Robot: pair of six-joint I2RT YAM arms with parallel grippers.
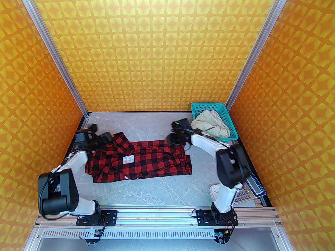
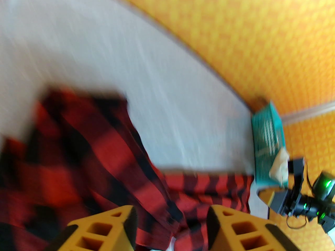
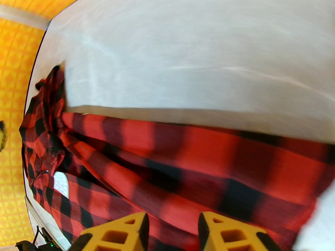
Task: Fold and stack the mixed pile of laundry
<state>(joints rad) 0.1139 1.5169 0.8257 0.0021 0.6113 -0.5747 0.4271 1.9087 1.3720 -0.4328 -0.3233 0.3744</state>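
— Where does the laundry lie?

— The checked shirt [image 1: 146, 158] is spread across the middle of the grey surface [image 1: 146, 124]. Its long side runs left to right, and a small white patch [image 1: 128, 159] faces up. The cream trousers [image 1: 209, 127] sit bunched in the teal basket [image 1: 206, 105] in the far right corner.

— And the arms?

— The left tool [image 1: 106, 137] is over the shirt's far left corner. The right tool [image 1: 174, 138] is over its far right edge, just beside the basket. In the left wrist view the yellow fingers [image 2: 110, 226] stand apart, with checked cloth lying beneath the gap and nothing pinched. The right wrist view shows the same: jaws parted and red-and-black fabric below them. Both wrist views are blurred.

— And the room?

— Orange walls [image 1: 157, 48] with a repeating star-like pattern close it in on three sides, with metal posts [image 1: 52, 48] at the far corners. The surface is marbled, with pale veins running through the grey. A calculator [image 1: 244, 193] lies at the near right edge, beside the right arm's base.
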